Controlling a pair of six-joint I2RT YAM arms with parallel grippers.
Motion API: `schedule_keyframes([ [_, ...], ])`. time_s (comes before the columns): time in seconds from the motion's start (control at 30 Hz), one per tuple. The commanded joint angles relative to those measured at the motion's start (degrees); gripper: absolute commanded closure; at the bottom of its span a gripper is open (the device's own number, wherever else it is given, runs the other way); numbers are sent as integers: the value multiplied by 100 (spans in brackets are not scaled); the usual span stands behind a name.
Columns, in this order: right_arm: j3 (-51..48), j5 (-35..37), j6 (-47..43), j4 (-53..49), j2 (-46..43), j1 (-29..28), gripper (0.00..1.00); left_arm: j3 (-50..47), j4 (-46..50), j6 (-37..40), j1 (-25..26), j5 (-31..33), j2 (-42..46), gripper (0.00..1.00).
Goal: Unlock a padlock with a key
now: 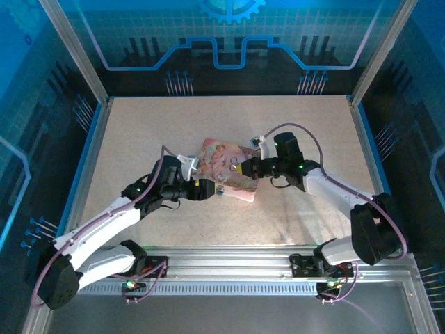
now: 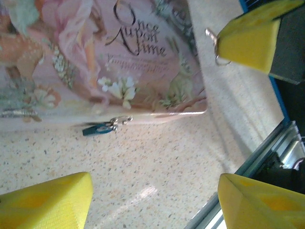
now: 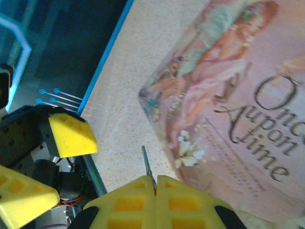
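Padlock (image 2: 97, 128) lies against the tin (image 2: 95, 57); left hand (image 2: 155, 191) gapes empty, right hand (image 3: 156, 180) pinches what seems the key (image 3: 147, 164).

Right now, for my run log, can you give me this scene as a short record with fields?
tin: pink illustrated tin, lying flat on the table, lettered face up
padlock: small bluish padlock, hooked to a silvery clasp at the tin's edge, resting on the table
key: key, its blade sticking out past the pads
right gripper: right gripper, shut on the key
left gripper: left gripper, open, facing the padlock, holding nothing
progress: key apart from the padlock, not yet inserted
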State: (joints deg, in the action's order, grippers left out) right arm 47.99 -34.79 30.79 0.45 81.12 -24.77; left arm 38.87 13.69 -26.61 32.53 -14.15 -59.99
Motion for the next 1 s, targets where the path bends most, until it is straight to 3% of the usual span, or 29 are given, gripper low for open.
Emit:
schedule_keyframes([
  [0.0, -111, 103, 129, -145, 162, 143, 100, -188, -368, 176, 111, 31, -226, 28],
  [0.5, -400, 335, 103, -534, 595, 265, 100, -803, -1884, 305, 598, 725, -1222, 26],
  [0.97, -504, 341, 77, -656, 745, 266, 100, -1382, -3290, 627, 722, 1018, -1699, 28],
])
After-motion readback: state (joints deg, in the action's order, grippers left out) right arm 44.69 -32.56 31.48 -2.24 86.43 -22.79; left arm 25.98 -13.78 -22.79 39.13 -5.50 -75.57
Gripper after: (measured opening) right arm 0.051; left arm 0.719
